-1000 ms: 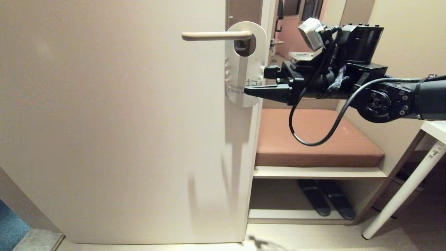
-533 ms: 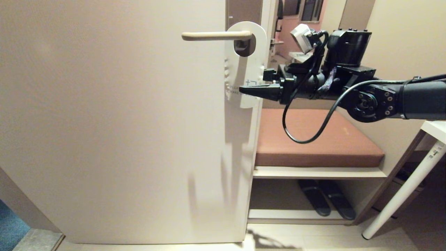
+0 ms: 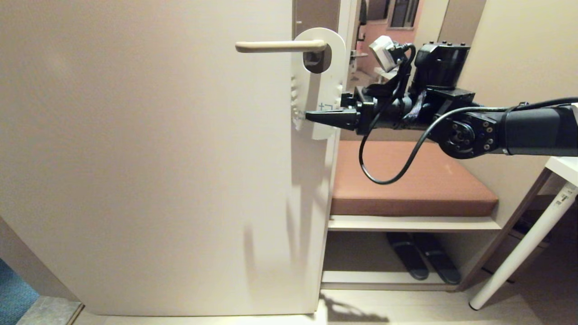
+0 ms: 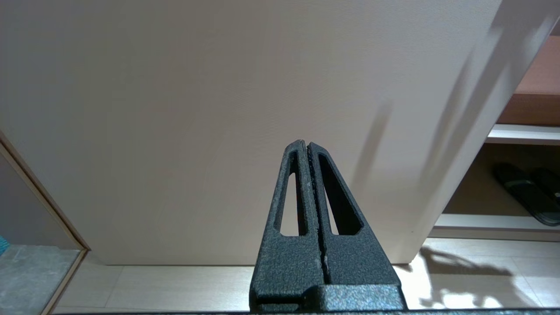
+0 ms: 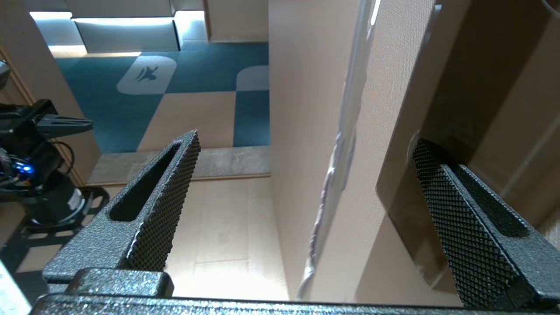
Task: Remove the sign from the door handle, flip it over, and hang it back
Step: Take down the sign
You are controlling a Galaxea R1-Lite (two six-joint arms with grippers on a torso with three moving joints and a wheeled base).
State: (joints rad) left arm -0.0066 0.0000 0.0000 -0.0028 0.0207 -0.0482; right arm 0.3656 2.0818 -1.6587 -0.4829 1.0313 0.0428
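- Two right gripper (image 3: 311, 116) fingers (image 5: 166, 192) gape wide either side of the sign's (image 3: 321, 85) lower end, gripping nothing.
- Sign hangs on the door handle (image 3: 280, 45).
- Left gripper (image 4: 308, 146) fingers pressed together, empty.

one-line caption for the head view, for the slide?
Right gripper, open, reaches level across the lower part of the sign that hangs on the door handle.

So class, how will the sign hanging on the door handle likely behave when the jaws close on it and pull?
The sign looks thin edge-on, so probably light and slightly bendy. It hangs only by its hole over the door handle, so it may swing. Its crinkled edge suggests a covering that might slip in the right gripper.
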